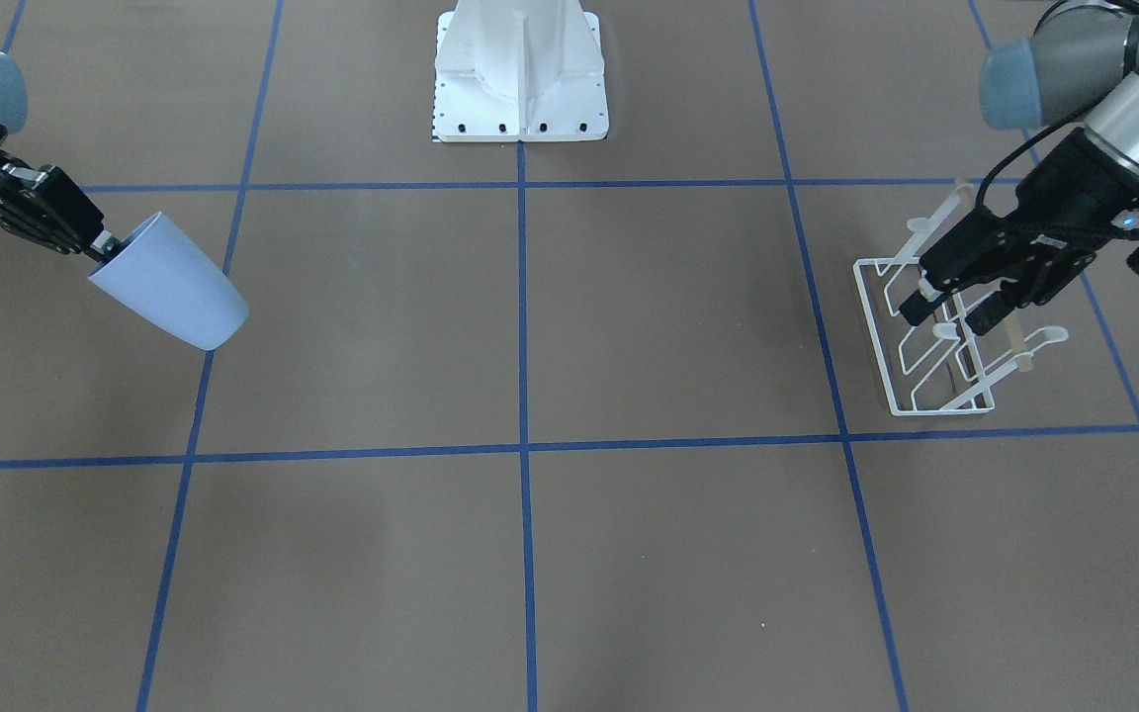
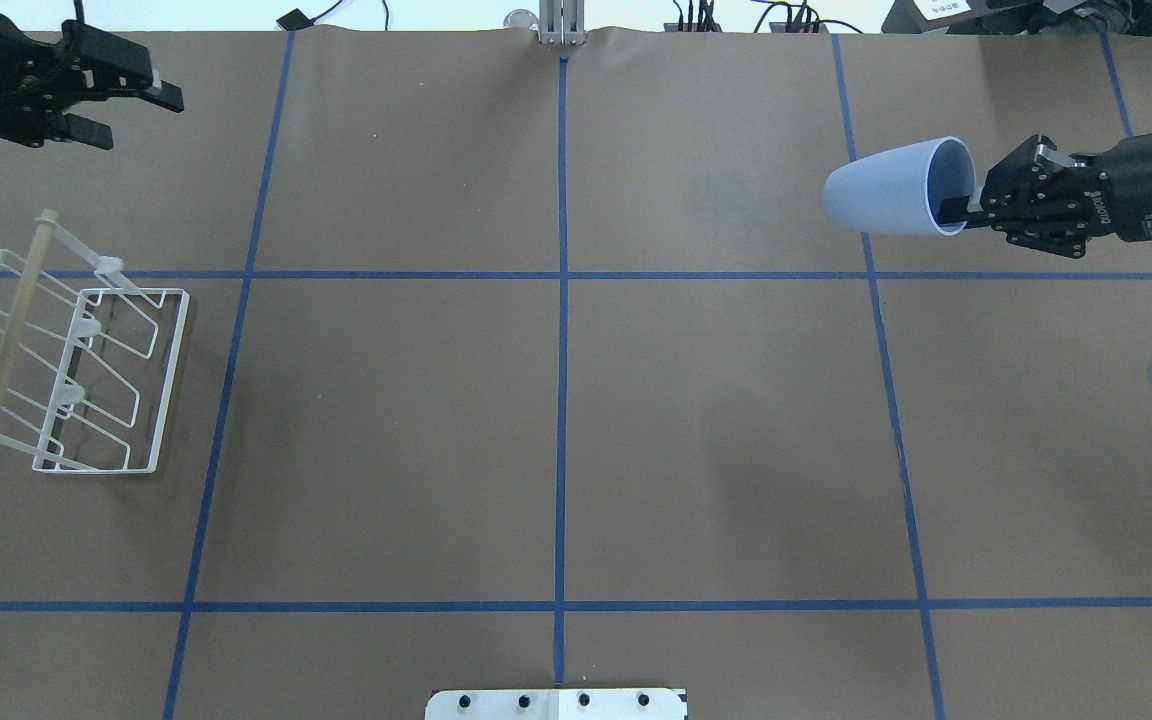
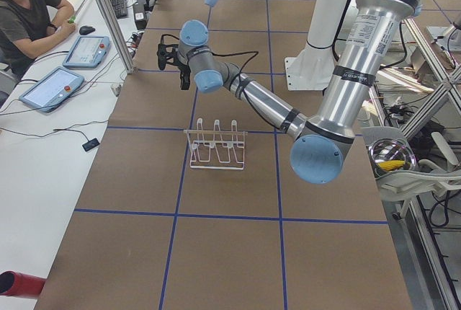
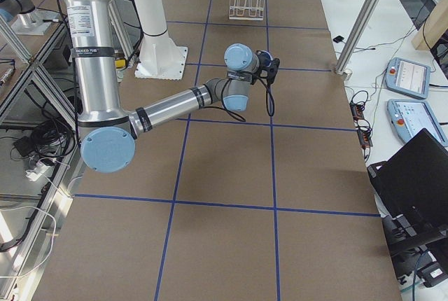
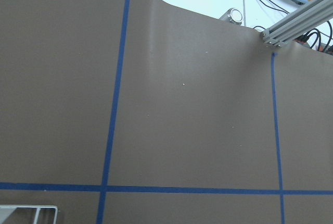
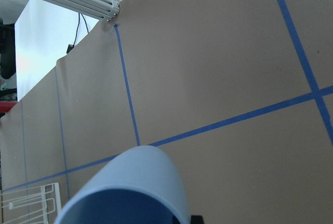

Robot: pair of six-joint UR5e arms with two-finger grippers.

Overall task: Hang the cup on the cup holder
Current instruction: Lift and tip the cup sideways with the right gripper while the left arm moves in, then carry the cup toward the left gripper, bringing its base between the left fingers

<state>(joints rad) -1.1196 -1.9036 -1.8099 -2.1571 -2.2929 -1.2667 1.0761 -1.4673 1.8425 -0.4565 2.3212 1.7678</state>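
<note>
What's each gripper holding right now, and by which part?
The right gripper holds the cup by its rim, one finger inside the mouth. The left gripper is open and holds nothing.

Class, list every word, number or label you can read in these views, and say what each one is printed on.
Nothing reads clearly.
Print on the body of the right end effector: blurred.
Label bands on the left arm and right arm, side views: too small.
The cup and cup holder: no text.
</note>
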